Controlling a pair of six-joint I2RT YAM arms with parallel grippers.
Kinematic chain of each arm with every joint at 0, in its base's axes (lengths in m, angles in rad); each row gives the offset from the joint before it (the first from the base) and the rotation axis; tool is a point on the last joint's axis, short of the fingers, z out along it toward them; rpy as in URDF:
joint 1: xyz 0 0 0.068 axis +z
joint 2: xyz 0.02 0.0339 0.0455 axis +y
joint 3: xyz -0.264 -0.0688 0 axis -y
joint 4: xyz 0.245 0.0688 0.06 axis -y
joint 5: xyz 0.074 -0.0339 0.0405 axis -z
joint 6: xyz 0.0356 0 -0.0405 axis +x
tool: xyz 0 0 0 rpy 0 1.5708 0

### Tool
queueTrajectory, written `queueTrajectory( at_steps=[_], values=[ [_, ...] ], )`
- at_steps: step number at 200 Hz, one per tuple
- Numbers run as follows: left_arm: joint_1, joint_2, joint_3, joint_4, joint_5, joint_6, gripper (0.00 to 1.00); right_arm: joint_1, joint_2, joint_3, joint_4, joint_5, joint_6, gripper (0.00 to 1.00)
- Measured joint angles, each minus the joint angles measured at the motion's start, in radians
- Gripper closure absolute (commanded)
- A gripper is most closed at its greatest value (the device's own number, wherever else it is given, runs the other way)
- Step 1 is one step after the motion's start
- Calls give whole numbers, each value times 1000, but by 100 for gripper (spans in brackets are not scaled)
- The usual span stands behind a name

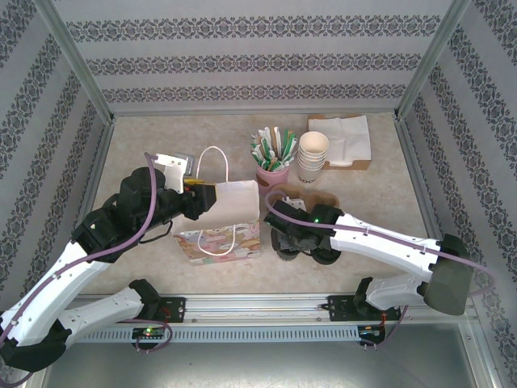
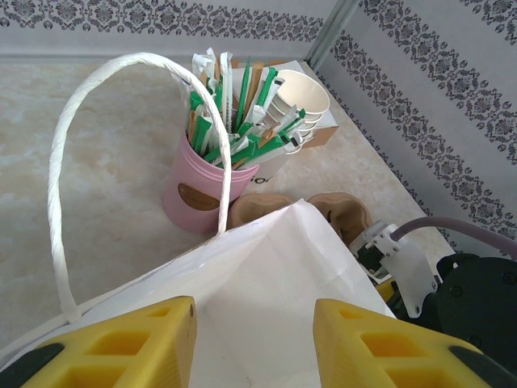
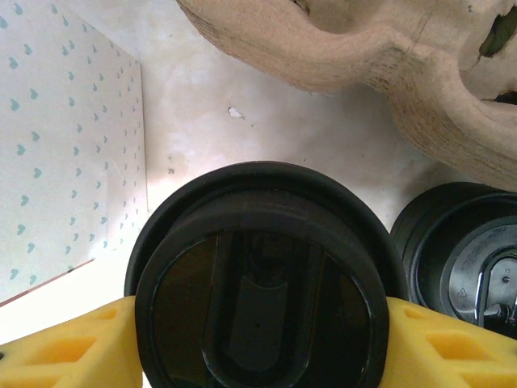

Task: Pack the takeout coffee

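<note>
R jaws gripping takeout coffee [image 3: 258,291] next to bag [image 1: 230,206]; L jaws at bag mouth.
R: yellow fingers [image 3: 69,347] press both sides of the black lid, so closed on the cup; cup just right of bag's heart-print wall, near side of pulp carrier [image 3: 363,56]; 2nd black lid [image 3: 460,259] just beside it; can't tell if cup is off the tabletop [image 3: 266,129]. L: jaws partway apart w/ bag's white wall across the gap; pinching or not, can't tell; bag handle [image 2: 56,186] arches upright; pink pot of sachets [image 2: 198,190] behind.
</note>
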Motion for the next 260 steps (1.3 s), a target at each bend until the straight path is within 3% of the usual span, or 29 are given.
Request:
queueTrajectory(
  at_steps=[56,126,146,260],
  values=[
    [0,0,-1,0,0,-1,57,-6,13,23,-43,-18,-8,27],
    [0,0,-4,0,0,0,57,-6,23,42,-93,-22,-15,25],
    [0,0,-4,0,0,-1,57,-6,23,43,-100,-22,-15,20],
    [0,0,-5,0,0,0,57,-19,-16,44,-126,-20,-19,20]
  ],
)
